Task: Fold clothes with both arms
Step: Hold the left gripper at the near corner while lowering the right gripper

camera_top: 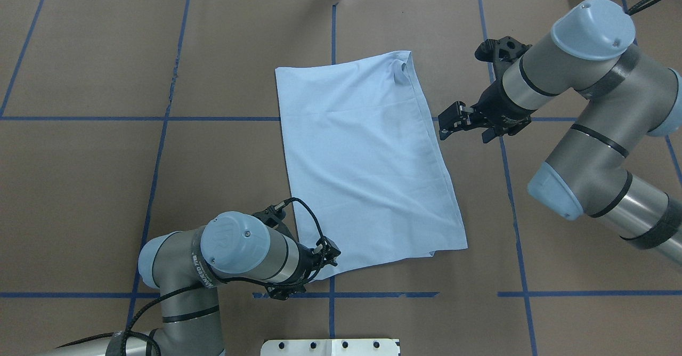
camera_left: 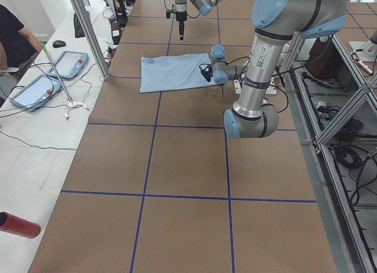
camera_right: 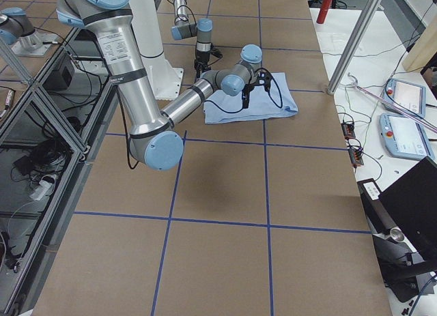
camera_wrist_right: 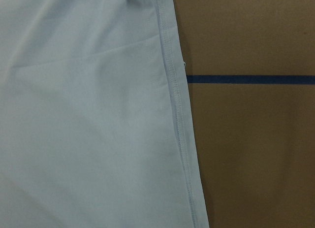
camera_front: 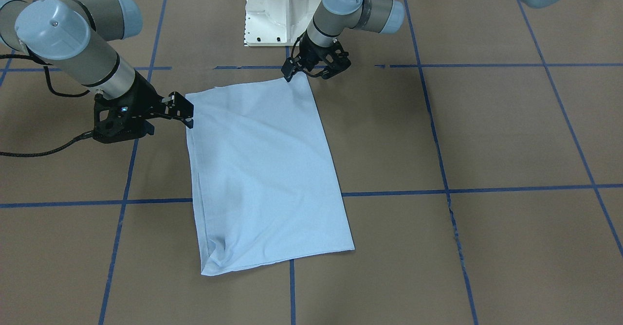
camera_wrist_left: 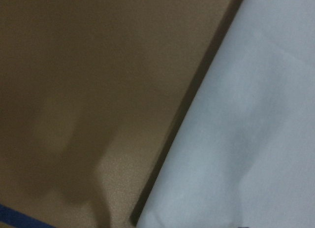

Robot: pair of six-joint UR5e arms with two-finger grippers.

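Note:
The light blue T-shirt point(camera_front: 263, 169) lies flat on the brown table, folded into a plain rectangle point(camera_top: 367, 159). Its chest print and neck tag are hidden. My left gripper point(camera_front: 313, 72) is low at the shirt's corner nearest the robot base point(camera_top: 326, 260), with its jaws apart and nothing held. My right gripper point(camera_front: 182, 111) is beside the shirt's long hemmed edge point(camera_top: 452, 122), open and empty. The left wrist view shows only the shirt's edge point(camera_wrist_left: 246, 139) and table. The right wrist view shows the stitched hem point(camera_wrist_right: 174, 114) and table.
The white pedestal base point(camera_front: 284, 9) stands just behind the shirt. Blue tape lines point(camera_front: 486, 189) grid the brown table. A side bench holds tablets point(camera_left: 35, 90) and a red cylinder point(camera_left: 17, 224). A metal post point(camera_left: 88, 31) stands at the table's far edge.

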